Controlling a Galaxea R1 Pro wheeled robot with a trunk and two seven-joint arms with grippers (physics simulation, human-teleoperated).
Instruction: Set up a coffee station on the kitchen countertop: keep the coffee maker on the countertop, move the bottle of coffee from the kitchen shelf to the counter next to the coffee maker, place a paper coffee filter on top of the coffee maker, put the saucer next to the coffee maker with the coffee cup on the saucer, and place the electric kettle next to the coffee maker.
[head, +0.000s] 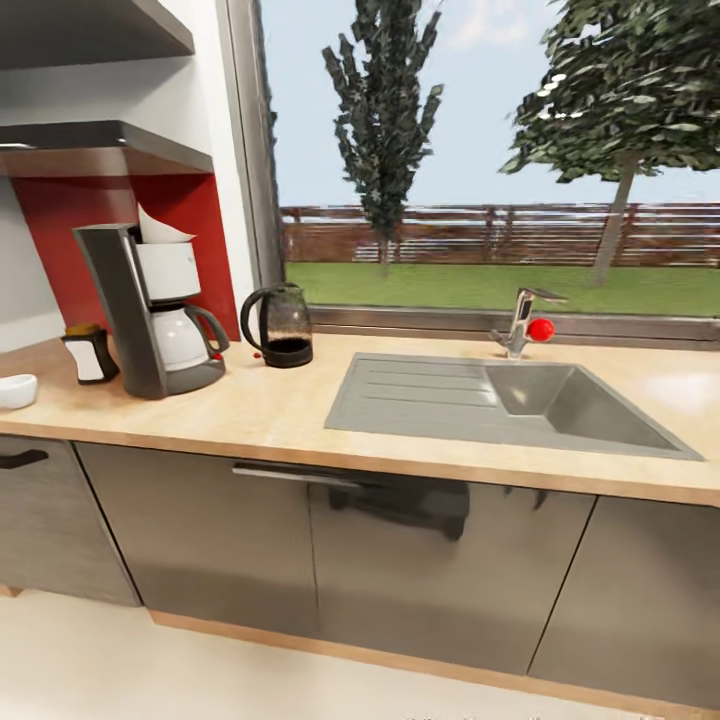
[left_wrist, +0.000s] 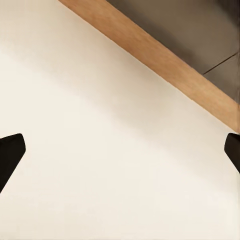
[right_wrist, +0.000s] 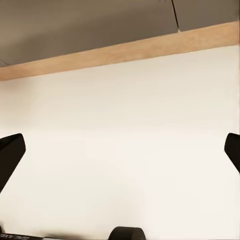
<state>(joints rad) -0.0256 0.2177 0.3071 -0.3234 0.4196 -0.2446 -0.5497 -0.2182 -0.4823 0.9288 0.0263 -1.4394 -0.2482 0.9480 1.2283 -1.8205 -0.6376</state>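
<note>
Your coffee maker (head: 155, 315) stands on the kitchen counter (head: 280, 410), filter (head: 158, 230) on top, bottle (head: 90, 355) and kettle (head: 278, 326) beside it. Both grippers, left (left_wrist: 120, 155) and right (right_wrist: 120, 155), hang spread wide over the floor (left_wrist: 100, 150) by the plinth (right_wrist: 120, 50), well apart from it all. The bottle's white label cannot be read.

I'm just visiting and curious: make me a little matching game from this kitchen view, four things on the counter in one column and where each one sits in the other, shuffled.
Things:
1. paper coffee filter
2. bottle of coffee
3. electric kettle
4. tap

Places:
A. behind the sink, with a red knob
B. between the coffee maker and the sink
C. on top of the coffee maker
D. beside the coffee maker, on its side away from the sink

Pairs: 1-C, 2-D, 3-B, 4-A
</note>
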